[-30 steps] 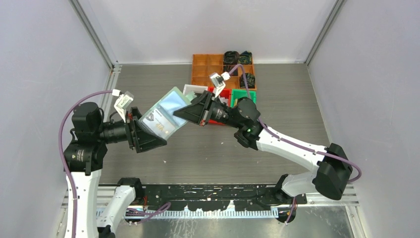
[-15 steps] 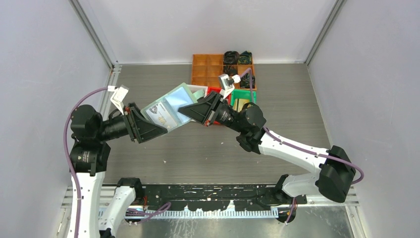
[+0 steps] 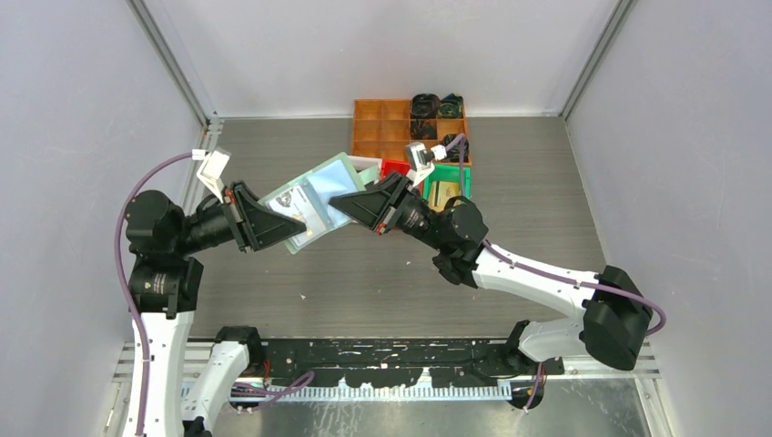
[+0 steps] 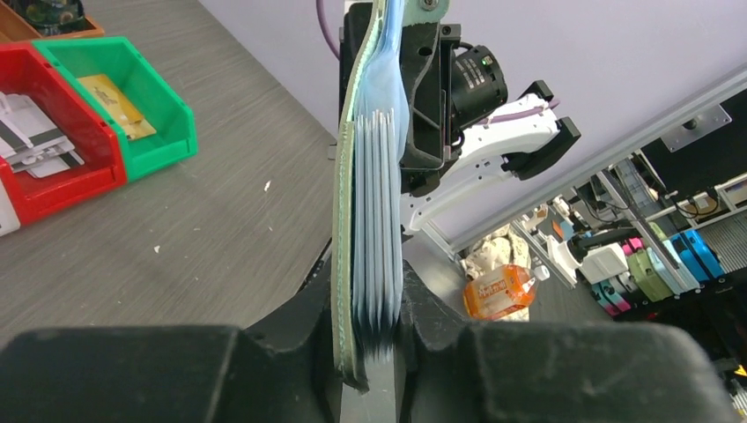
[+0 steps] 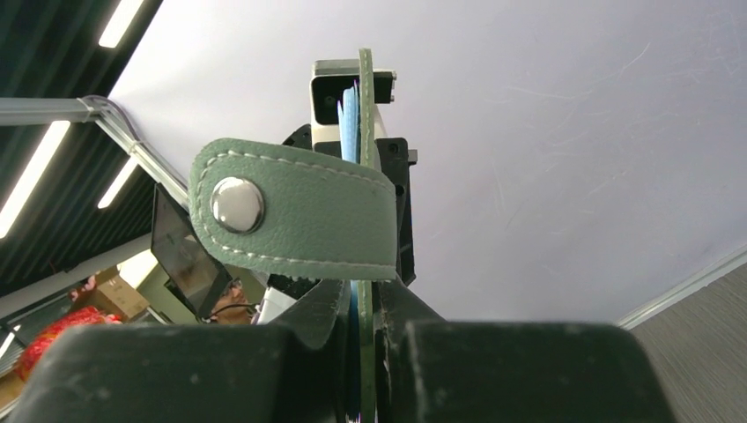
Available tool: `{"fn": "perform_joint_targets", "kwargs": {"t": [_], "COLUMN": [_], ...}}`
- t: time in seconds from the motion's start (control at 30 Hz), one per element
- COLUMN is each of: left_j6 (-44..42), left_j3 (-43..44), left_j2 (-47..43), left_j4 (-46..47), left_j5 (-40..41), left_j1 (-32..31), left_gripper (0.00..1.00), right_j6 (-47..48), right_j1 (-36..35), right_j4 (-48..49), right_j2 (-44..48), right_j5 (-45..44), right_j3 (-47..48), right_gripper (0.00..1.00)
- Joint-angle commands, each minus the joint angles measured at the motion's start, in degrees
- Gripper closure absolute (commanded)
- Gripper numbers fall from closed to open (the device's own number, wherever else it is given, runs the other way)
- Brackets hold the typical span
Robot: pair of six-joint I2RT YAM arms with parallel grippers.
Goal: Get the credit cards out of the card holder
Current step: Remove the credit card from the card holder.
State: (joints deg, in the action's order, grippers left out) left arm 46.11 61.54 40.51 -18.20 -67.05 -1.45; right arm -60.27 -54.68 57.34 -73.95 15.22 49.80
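Top external shows the holder (image 3: pixel 317 193) spread open above the table (image 3: pixel 273 155), held between my grippers. My left gripper (image 3: pixel 289 221) is pinched tight on one edge, pockets included. My right gripper (image 3: pixel 344 202) is clamped narrowly on the opposite edge, beside the strap (image 5: pixel 291 216). One pale card (image 3: pixel 291 208) sits in a pocket.

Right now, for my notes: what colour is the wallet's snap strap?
Sage green strap, clearest in right wrist view.
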Motion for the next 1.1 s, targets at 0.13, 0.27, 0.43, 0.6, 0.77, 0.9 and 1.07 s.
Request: {"fn": "perform_joint_targets", "kwargs": {"t": [0.13, 0.27, 0.43, 0.6, 0.77, 0.9, 1.07], "left_j6": [-10.79, -29.63, -49.58, -60.97, -67.08, -69.95, -70.64], "left_j3": [4.28, 8.63, 10.22, 18.25, 28.1, 31.28, 33.29], "left_j2": [0.44, 1.9, 4.55, 15.55, 25.55, 27.71, 28.06], "left_j4": [-5.97, -21.6, -37.58, -55.44, -70.94, -76.71, -80.05], "left_j5": [4.21, 10.17, 21.42, 25.75, 20.15, 14.1, 9.93], "left_j1": [-0.11, -0.11, -0.08, -0.07, -0.12, -0.13, -0.13], "left_gripper": [0.91, 0.94, 0.97, 0.98, 1.0, 1.0, 1.0], "right_j6": [0.92, 6.06, 5.86, 7.06, 1.2, -0.66, -0.35], "right_j1": [-1.39, 0.45, 9.62, 11.43, 10.53, 6.78, 3.22], "right_j4": [0.43, -14.12, -29.1, -37.11, -33.28, -30.06, -28.93], "right_j2": [0.29, 7.38, 15.5, 14.46, 6.02, -0.15, -4.04], "right_j5": [-4.74, -9.89, -13.78, -5.09, 9.98, 17.25, 19.22], "right_j3": [-0.51, -1.81, -1.76, 4.68, 9.54, 11.67, 13.04], "right_gripper": [0.56, 0.35, 0.3, 0.32, 0.34, 0.39, 0.39]}}
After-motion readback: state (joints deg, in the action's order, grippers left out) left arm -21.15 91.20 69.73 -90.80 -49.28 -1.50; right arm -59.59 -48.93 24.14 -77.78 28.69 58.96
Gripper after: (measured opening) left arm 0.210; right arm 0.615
